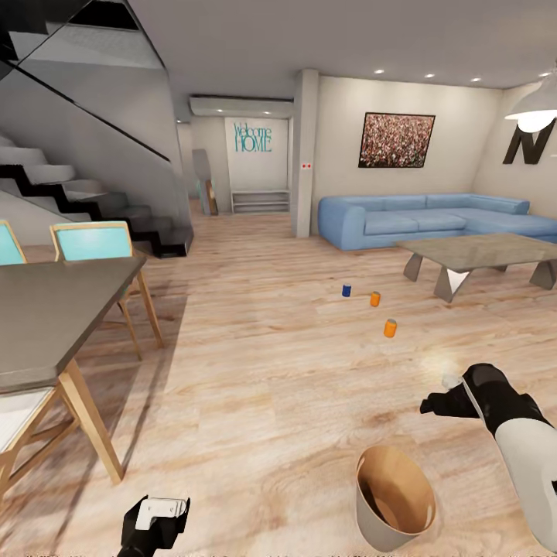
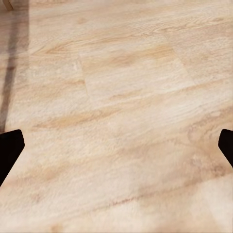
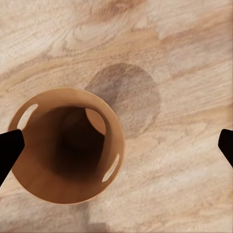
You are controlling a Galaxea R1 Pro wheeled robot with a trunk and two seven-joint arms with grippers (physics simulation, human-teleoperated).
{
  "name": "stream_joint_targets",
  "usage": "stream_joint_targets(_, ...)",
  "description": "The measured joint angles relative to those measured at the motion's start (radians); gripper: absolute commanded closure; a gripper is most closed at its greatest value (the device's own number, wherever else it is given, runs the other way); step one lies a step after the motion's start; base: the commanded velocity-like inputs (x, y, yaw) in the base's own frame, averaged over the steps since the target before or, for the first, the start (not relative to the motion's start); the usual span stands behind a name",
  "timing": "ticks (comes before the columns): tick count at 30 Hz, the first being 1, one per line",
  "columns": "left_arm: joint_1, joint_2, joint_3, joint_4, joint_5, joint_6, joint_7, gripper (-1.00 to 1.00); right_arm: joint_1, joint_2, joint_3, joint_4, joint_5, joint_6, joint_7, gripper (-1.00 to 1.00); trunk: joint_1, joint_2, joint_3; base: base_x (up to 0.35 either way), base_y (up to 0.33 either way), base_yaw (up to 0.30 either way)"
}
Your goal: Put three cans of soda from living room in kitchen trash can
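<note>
Cans remained the whole job: the dark blue can (image 1: 346, 291) and two orange ones, the farther orange can (image 1: 374, 299) and the nearer orange can (image 1: 390, 328), stood upright on the wood plank floor (image 1: 255, 348) of the living room, near the coffee table (image 1: 480, 251) and in front of the blue sofa (image 1: 425, 220). None was in the trash can (image 1: 393, 503), which stood on the same floor close to the robot, well apart from the cans; the right wrist view looked straight down into its empty orange-brown inside (image 3: 68, 145). So nothing appeared done yet, and the bin itself seemed to sit in the living room, not the kitchen.

The right end effector (image 1: 447, 402) hung above and just beyond the bin, its two finger tips wide apart at the edges of its wrist view, released and holding nothing. The left end effector (image 1: 158, 517) was low by the dining surface (image 1: 54, 309), likewise spread over bare floor and empty. Three pickups and three drops seemed left.
</note>
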Motion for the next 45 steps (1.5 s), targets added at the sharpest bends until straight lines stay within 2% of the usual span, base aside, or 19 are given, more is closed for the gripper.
stream_joint_targets(45, 0.000, 0.000, -0.002, -0.002, -0.001, -0.001, 0.000, -1.00, 0.001, 0.002, 0.002, 0.000, -0.001, -0.006, 0.001, -1.00, 0.173, -0.315, -0.141, 0.000, 0.000, 0.000)
